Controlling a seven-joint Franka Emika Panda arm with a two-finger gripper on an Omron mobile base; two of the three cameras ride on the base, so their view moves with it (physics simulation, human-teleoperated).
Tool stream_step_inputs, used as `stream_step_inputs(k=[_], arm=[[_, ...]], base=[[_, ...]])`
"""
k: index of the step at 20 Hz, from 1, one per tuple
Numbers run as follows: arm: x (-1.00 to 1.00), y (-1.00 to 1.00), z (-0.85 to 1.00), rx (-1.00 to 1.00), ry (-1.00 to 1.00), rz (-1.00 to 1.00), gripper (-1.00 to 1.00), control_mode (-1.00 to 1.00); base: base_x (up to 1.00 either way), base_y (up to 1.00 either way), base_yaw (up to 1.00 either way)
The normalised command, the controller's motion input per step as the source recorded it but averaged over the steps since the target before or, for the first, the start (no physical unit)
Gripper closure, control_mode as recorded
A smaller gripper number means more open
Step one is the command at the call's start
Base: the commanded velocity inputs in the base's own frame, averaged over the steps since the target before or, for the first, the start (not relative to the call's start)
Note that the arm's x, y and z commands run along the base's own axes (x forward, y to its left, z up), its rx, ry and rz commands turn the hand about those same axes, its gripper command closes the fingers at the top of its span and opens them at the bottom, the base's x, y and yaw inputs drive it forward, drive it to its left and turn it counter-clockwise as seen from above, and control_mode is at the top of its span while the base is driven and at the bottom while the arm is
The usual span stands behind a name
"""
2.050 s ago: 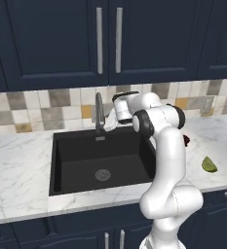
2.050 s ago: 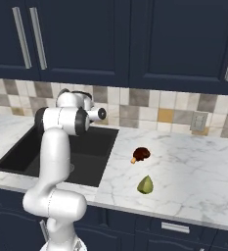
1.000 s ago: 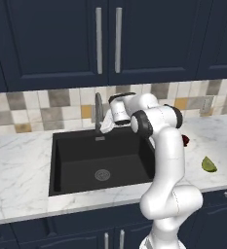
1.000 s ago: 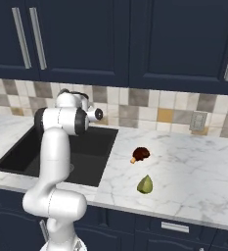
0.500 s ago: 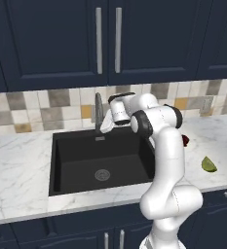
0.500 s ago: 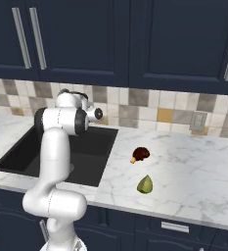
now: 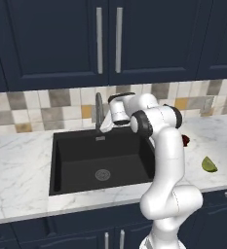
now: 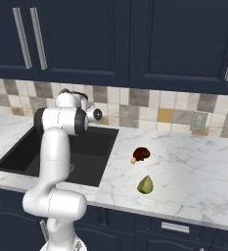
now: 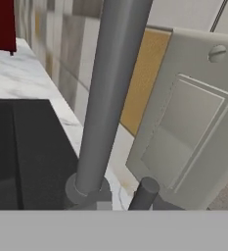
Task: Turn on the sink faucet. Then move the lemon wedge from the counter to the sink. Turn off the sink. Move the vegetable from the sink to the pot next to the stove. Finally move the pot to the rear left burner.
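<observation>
The white stone table (image 7: 17, 170) under dark blue cupboards (image 7: 61, 44) holds the black sink (image 7: 81, 160), with the lemon wedge (image 7: 209, 164) at 3 o'clock, and the tool (image 7: 106, 125) by the faucet (image 7: 99, 111) has now squeezed shut.

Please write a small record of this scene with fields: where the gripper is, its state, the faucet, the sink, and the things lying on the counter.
gripper position: gripper at the base of the sink faucet, behind the sink
gripper state: shut; whether it grips the faucet's lever cannot be told
water: none visible running
sink content: only the drain visible in the basin
counter items: lemon wedge near the front edge; a dark reddish-brown lump behind it, the two apart
lemon wedge status: on the counter, right of the sink
</observation>
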Motion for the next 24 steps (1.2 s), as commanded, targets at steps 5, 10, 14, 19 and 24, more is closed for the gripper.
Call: stream_step_inputs(k=[5, 10, 14, 19, 24], arm=[[0.17, -0.59, 0.00, 0.05, 0.00, -0.05, 1.00, -1.00], [0.26, -0.55, 0.01, 0.05, 0.00, -0.02, 1.00, -1.00], [0.20, -0.48, 0.00, 0.06, 0.00, -0.02, 1.00, -1.00], [0.00, -0.22, -0.05, 0.05, 0.01, -0.06, 1.00, -1.00], [0.01, -0.42, -0.17, 0.08, 0.05, -0.07, 1.00, -1.00]], base=[[0.00, 0.00, 0.00], [0.00, 0.00, 0.00], [0.00, 0.00, 0.00], [0.00, 0.00, 0.00], [0.00, 0.00, 0.00]])
